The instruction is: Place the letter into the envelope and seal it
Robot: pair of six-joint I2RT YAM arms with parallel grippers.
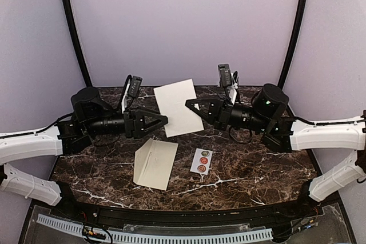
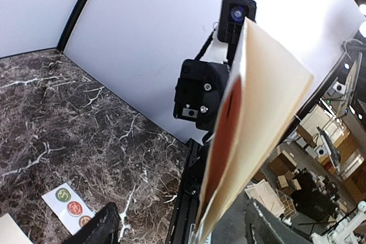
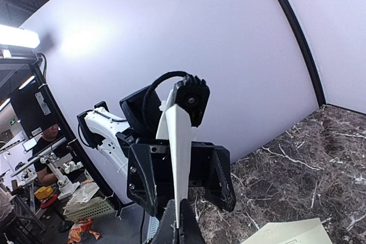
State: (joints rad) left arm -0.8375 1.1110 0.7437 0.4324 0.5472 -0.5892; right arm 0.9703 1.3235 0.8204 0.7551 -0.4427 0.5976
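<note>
The right gripper [image 3: 179, 230] is clamped on one edge of the letter [image 1: 178, 107] and holds it raised off the table [image 1: 257, 164]. Facing it, the left gripper [image 1: 163, 120] has its jaws spread, with the sheet in the gap. Below the left gripper the envelope [image 1: 155, 164] lies flat, and the sticker strip [image 1: 201, 160] lies just beside it

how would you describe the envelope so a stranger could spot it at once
On the dark marble table, look near the front edge, below the letter held in the air. The envelope lies flat there, left of the small sticker strip: a plain cream rectangle, larger than the strip and unprinted.
</note>
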